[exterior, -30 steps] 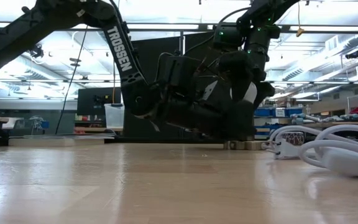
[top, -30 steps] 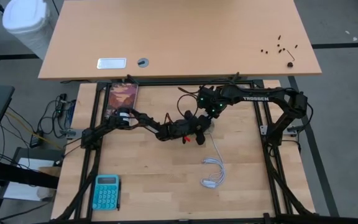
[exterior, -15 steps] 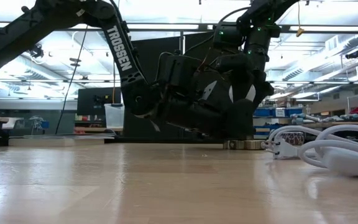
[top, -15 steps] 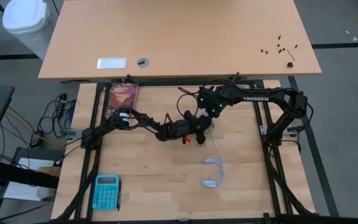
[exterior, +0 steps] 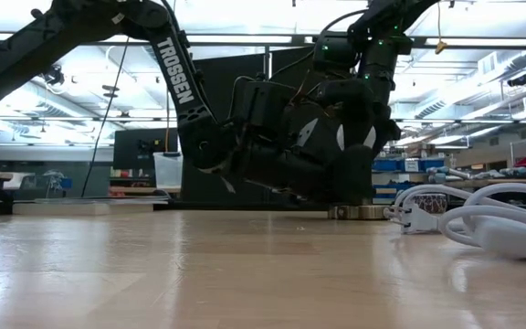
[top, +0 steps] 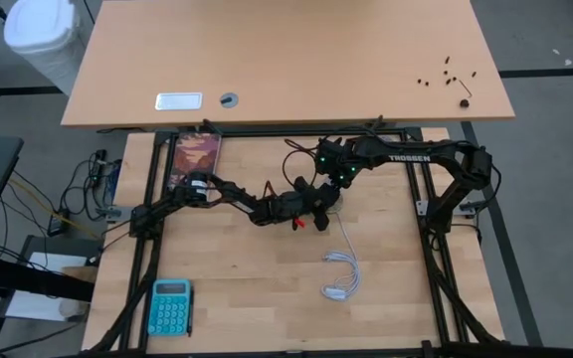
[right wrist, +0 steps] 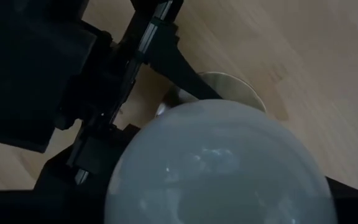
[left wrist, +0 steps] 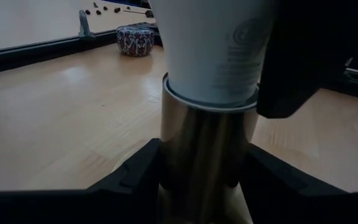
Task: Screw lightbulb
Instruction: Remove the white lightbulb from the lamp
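The white lightbulb stands upright, base down, in the socket's brass barrel at the table's middle. The socket's round base rests on the tabletop. My left gripper reaches in low from the table's left and is shut on the socket. My right gripper comes from above and is shut on the bulb, whose frosted dome fills the right wrist view. In the low view only white slivers of the bulb show between the dark fingers. My left gripper pinches the socket's upright brass barrel between its two fingers, below the bulb's rim. The fingers come level from the table's left. The socket stands upright with its base on the table. My right gripper holds the bulb's white tapering body from above, pointing down; one dark finger lies against its side. The other finger is hidden behind the bulb. The bulb stands upright in the socket.
The socket's white cable lies coiled toward the near right. A teal calculator lies near left. A small patterned tin stands at the far side. Black frame rails border the table.
My right gripper has turned a little about the upright bulb: in the low view the white patches between its fingers have shifted. Both arms and the socket stay where they were.
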`<state>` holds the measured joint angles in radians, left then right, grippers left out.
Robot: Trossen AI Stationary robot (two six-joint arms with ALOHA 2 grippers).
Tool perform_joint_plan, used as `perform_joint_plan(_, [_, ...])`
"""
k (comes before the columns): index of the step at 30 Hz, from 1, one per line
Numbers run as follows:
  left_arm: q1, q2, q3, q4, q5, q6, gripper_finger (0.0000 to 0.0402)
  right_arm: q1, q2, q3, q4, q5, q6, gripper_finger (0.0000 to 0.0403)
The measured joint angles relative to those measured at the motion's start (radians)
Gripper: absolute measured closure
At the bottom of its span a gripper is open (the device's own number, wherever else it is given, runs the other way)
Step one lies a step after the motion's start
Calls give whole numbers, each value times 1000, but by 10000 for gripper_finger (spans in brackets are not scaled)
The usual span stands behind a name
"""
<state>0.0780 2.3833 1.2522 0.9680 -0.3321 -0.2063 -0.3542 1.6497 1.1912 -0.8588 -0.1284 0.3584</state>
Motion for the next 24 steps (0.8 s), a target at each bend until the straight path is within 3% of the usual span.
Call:
perform_joint_plan(9, [-1,0,0,0,0,-11,217,1,0,0,7,-4,-226,158])
perform_joint_plan(24, [-7,-2,0,4,27,-8,217,0,0,0,17,-35,-1115,149])
